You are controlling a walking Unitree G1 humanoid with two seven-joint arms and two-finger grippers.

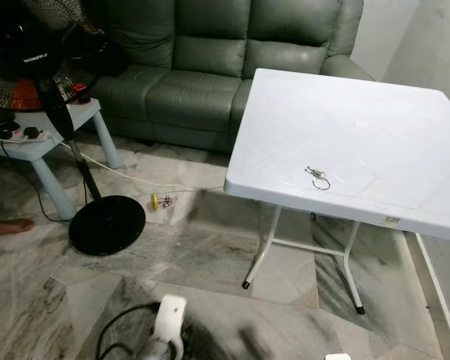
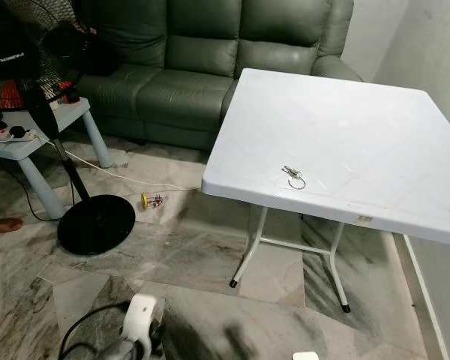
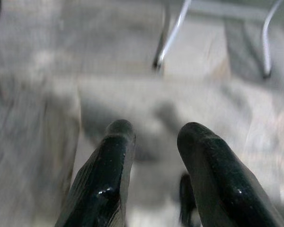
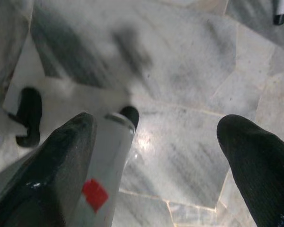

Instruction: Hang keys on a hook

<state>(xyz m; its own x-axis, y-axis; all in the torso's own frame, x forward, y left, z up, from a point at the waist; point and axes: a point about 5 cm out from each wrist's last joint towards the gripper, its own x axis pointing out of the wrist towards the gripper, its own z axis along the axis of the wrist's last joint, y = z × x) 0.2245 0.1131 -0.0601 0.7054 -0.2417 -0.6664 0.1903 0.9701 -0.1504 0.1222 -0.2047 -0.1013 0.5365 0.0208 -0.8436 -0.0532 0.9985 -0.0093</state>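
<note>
The small bunch of metal keys on a thin wire ring (image 1: 317, 178) lies near the white plastic tabletop's (image 1: 375, 135) front edge, light, stiff, slippery, best pinched by the ring, while the left gripper (image 3: 151, 142) hangs with jaws slightly parted and the right gripper (image 4: 156, 156) with jaws wide apart, both empty above the marble floor (image 1: 210, 255).

We see the keys (image 1: 317, 178) lying on the folding table (image 1: 375, 127) near its front edge. Behind the table stands a sofa (image 1: 210, 67); to its left, a pedestal fan (image 1: 60, 97) beside a low side table (image 1: 52, 139).
</note>
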